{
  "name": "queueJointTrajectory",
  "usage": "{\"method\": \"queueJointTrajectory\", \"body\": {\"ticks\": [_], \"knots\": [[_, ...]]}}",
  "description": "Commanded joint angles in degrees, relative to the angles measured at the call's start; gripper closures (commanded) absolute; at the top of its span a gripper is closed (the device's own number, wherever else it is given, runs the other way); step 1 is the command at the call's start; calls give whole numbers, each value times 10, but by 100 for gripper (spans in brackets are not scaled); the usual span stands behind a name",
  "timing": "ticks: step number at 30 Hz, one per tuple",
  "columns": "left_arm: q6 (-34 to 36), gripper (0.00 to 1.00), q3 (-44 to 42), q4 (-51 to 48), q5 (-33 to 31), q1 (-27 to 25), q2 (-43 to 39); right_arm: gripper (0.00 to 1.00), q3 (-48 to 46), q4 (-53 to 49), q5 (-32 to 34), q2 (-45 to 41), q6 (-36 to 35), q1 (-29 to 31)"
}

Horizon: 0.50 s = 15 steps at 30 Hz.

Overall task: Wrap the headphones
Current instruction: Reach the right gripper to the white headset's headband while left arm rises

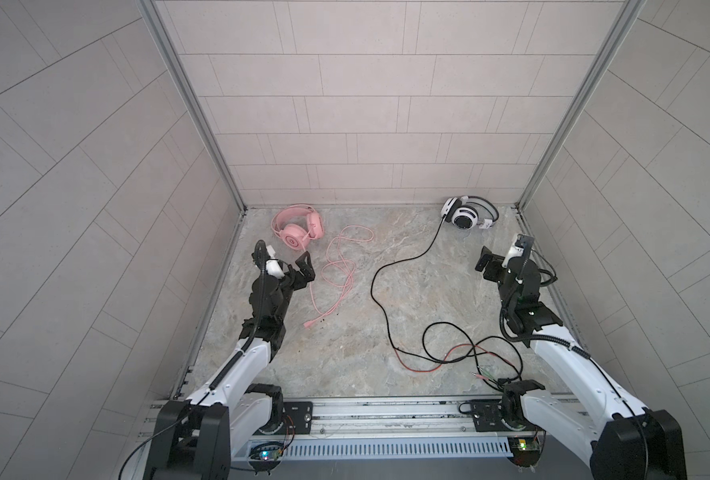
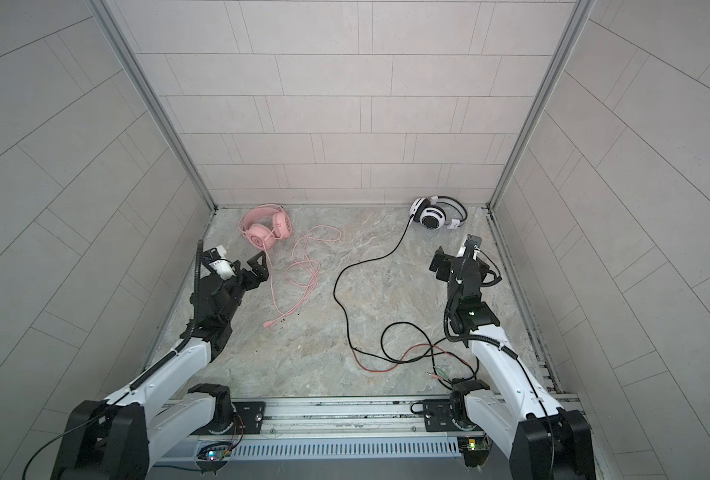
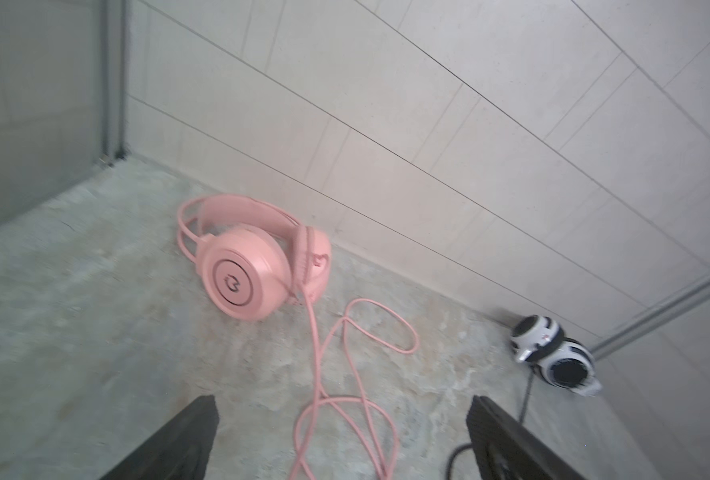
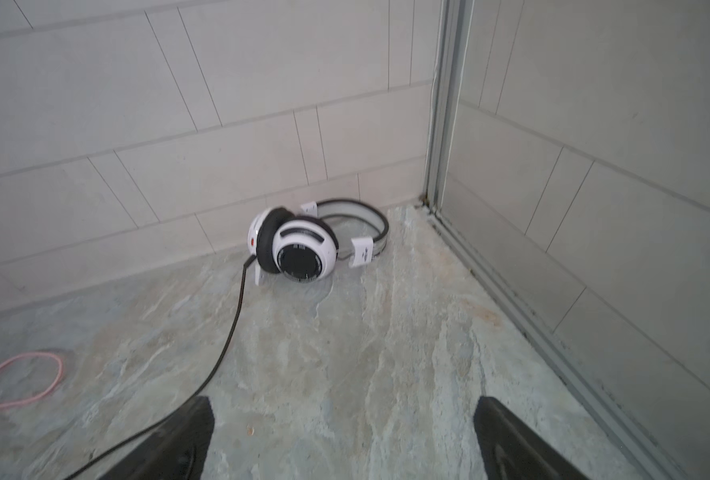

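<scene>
A: Black fingers of left gripper (image 3: 341, 405) spread wide, empty. Pink cable (image 3: 316, 353) running between them; pink headset (image 3: 245, 278) just ahead, near back wall (image 3: 428, 124).
B: Right gripper (image 4: 343, 405) same: wide apart, nothing held. White-and-black headset (image 4: 299, 249) ahead by that wall, black cable (image 4: 237, 316) trailing back past one finger.
A: Failure modes?
B: Probably pinching one strand of those pink loops and dragging the rest into a knot. Or tugging cable, sliding headset across stone-look table (image 1: 345, 340).
A: Right side looks worse. Black cable crossing itself and red strand (image 1: 405, 365) well behind claw, beside right arm's base (image 1: 515, 395). Could snag on links mid-wind; plugs (image 1: 480, 375) whipping free.
B: Smooth cups too. Likely to slip from a narrow pinch.
</scene>
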Motion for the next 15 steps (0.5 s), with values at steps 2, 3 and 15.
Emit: {"method": "queueJointTrajectory", "body": {"ticks": [2, 3, 15], "knots": [[-103, 0, 19, -17, 76, 0, 35, 1, 84, -163, -45, 57, 68, -10], [-104, 0, 13, -16, 64, 2, 34, 1, 99, -168, -56, 73, 69, -11], [-89, 0, 8, -134, 11, -12, -28, 10, 358, -242, -207, 384, 264, -121]]}}
